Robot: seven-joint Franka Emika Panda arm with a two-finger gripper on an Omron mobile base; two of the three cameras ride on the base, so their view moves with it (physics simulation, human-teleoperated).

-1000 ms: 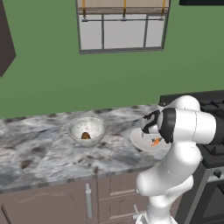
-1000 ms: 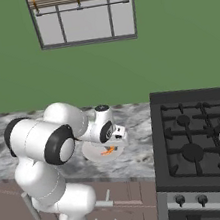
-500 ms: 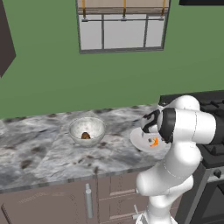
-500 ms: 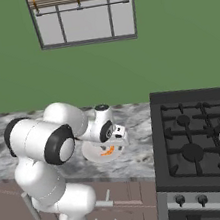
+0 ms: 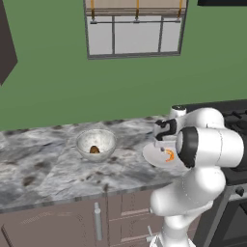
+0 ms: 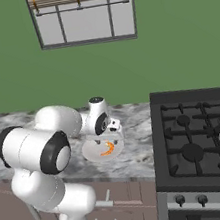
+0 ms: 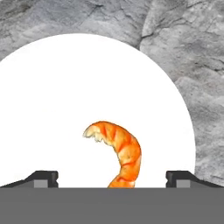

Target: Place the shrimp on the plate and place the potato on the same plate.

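Shrimp [image 7: 119, 153] lies on plate [image 7: 65, 96], lower centre of your hand view, btwn the gripper [image 7: 112, 178] tips, which stand wide apart w/ nothing held. Potato [image 5: 94, 149] sits in glass bowl [image 5: 96, 144], left-centre of left base view.

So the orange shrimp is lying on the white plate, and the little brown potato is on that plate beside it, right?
Not quite. The shrimp does lie on the plate, but the potato is not beside it: the left base view shows it inside the glass bowl, apart from the plate on the counter. The hand view shows the shrimp alone on the plate.
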